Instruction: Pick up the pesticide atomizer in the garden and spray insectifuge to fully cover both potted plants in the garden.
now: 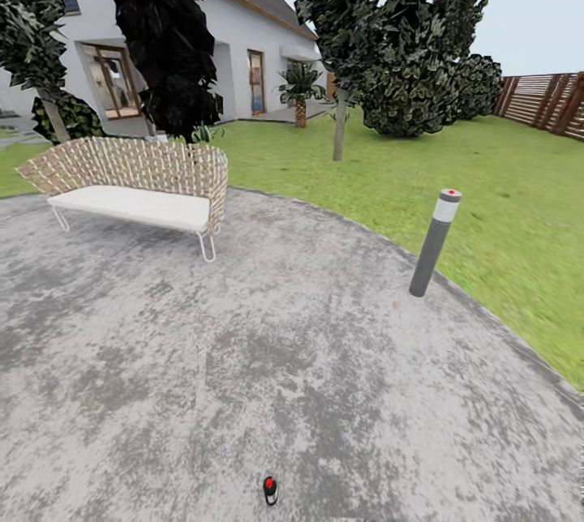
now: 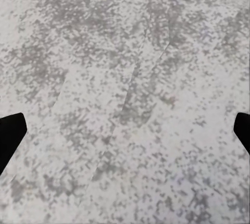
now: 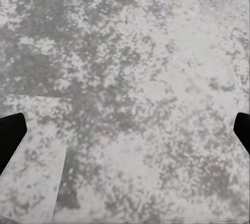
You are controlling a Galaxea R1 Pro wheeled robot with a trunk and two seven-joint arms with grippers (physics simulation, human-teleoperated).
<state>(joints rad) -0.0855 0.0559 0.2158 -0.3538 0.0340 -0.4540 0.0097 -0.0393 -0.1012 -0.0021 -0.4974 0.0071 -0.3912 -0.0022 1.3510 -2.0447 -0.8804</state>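
Pesticide atomizer (image 1: 270, 490) stands on paving; both hands spread wide above paving.

Mottled grey paved patch (image 1: 243, 360), green lawn (image 1: 503, 206), white-cushioned bench (image 1: 134, 181) (tan lattice back).

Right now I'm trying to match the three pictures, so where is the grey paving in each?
Head view: the paving spreads over the lower picture, from the bench to the post, with lawn beyond.
Left wrist view: paving lies behind the open left gripper.
Right wrist view: paving lies behind the open right gripper.
Shared landmark: the paving's dark mottled blotches.
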